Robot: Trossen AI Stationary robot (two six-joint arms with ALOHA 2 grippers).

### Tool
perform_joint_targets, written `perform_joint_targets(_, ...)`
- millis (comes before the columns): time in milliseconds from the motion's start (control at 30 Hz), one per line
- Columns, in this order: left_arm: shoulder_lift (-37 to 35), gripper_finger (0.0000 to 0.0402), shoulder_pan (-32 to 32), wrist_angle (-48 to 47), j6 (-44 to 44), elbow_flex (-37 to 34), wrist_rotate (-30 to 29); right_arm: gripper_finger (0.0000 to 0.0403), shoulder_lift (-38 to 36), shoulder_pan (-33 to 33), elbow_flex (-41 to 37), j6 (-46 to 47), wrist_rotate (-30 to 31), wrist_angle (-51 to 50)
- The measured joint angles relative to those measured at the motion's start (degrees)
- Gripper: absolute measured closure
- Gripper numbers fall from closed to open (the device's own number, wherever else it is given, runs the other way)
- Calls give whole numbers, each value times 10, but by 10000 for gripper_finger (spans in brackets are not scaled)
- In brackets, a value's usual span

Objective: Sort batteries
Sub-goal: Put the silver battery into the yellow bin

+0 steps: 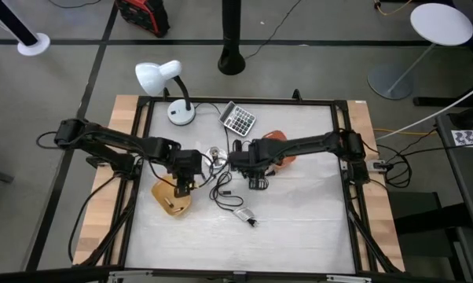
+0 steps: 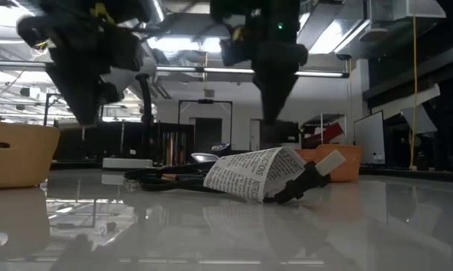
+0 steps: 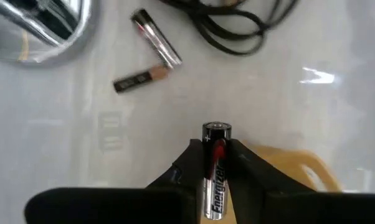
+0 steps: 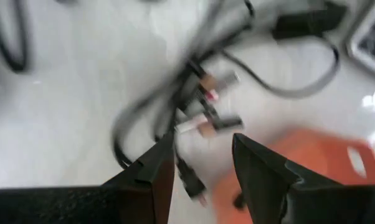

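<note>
The left gripper [image 3: 215, 163] has its fingers clamped on a battery [image 3: 215, 171], the cell's long axis running straight out between them, over the tabletop [image 1: 299, 212] beside the yellow tray [image 1: 172, 206], which lies at about 7 o'clock from it in the high view. Two more batteries [image 3: 149, 59] lie loose ahead. The right gripper [image 4: 200, 158], fingers apart and empty, hangs over the cables [image 4: 175, 106], beside the orange tray [image 4: 312, 162].

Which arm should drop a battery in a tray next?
Left, probably: the left gripper already clamps a battery beside the yellow tray. The right gripper is open and empty over cables.
</note>
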Motion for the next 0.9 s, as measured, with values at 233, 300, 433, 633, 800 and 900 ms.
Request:
perform_joint_targets(233,-61,356,-28,-16,-57,2,58,246,0,33,-16,-16,-17,153)
perform_joint_targets(300,-69,358,-47,-23,-74,2,60,246,0,37,-25,-16,-40,195)
perform_joint_targets(433,-72,354,-97,-35,-87,-1,60,246,10,37,-39,-16,-68,244)
perform_joint_targets(633,-68,339,-165,-37,-88,-24,50,246,13,36,-79,-17,-70,308)
perform_joint_targets(800,-66,338,-189,-33,-91,-45,34,246,12,36,-116,-17,-71,347)
perform_joint_targets(900,-66,334,-195,-34,-113,-50,2,246,13,36,-142,-17,-71,367)
